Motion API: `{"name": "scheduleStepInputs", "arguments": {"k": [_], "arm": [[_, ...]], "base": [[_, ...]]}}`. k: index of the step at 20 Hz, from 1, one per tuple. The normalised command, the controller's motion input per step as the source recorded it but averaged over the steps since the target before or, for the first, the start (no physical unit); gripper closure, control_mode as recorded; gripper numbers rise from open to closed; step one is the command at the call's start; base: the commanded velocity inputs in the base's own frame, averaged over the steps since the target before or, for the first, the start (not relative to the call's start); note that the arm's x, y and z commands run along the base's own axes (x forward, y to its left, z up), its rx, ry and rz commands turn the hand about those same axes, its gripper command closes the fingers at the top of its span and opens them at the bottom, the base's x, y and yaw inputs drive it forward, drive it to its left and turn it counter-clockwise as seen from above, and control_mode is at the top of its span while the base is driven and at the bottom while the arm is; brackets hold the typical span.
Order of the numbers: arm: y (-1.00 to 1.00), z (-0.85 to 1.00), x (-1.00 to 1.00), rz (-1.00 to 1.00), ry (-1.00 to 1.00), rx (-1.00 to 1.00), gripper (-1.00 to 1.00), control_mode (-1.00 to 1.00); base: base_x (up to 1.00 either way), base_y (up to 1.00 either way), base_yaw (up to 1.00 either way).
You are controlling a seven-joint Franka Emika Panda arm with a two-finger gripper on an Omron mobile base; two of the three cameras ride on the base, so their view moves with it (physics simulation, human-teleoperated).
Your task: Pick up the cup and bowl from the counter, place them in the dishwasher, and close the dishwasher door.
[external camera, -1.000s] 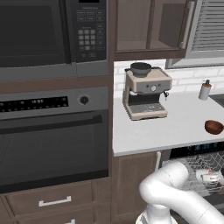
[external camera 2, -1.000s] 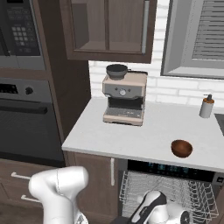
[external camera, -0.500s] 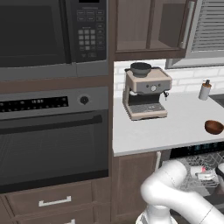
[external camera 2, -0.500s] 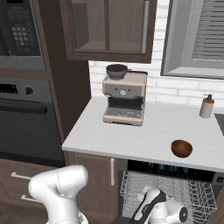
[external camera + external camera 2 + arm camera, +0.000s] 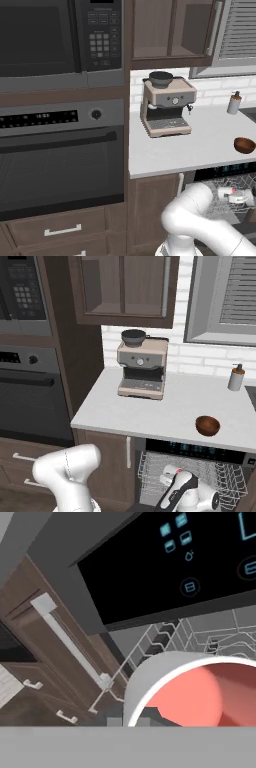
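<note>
The reddish-brown bowl point(image 5: 244, 145) point(image 5: 207, 425) rests on the pale counter point(image 5: 200, 147) point(image 5: 150, 411) near its front right edge. Below it the dishwasher point(image 5: 200, 452) stands open with its grey wire rack point(image 5: 150, 471) point(image 5: 220, 182) pulled out. My gripper point(image 5: 231, 195) point(image 5: 172, 480) hangs over the rack, shut on a white cup point(image 5: 223, 193) point(image 5: 167, 472) with a red inside. In the hand view the cup point(image 5: 190, 687) looms large at the bottom, under the dishwasher's dark control strip point(image 5: 165, 567). The dishwasher door is folded down beneath the rack.
A coffee machine point(image 5: 165, 107) point(image 5: 141, 368) stands at the back of the counter, a soap dispenser point(image 5: 233, 103) point(image 5: 236, 377) at the right by the wall. The black oven point(image 5: 60, 160) is to the left. A brown cabinet with a bar handle point(image 5: 70, 642) flanks the dishwasher.
My hand with the cup has edged slightly upward over the rack. The bowl has stayed where it was.
</note>
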Motion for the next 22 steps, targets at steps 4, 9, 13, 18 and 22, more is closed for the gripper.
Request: {"name": "scheduleStepInputs", "arguments": {"k": [4, 9, 13, 18, 22], "arm": [[0.0, -0.06, 0.15, 0.12, -0.17, 0.19, 1.0, -1.0], [0.02, -0.28, 0.43, 0.08, -0.09, 0.12, 1.0, -1.0], [0.16, -0.31, 0.56, 0.0, 0.0, 0.01, 1.0, -1.0], [0.18, -0.48, 0.4, 0.0, 0.01, -0.06, 1.0, -1.0], [-0.03, -0.74, 0.04, -0.03, 0.19, -0.19, 1.0, -1.0]], "base": [[0.0, 0.0, 0.0], [0.0, 0.0, 0.0], [0.0, 0.0, 0.0], [0.0, 0.0, 0.0], [0.0, 0.0, 0.0]]}}
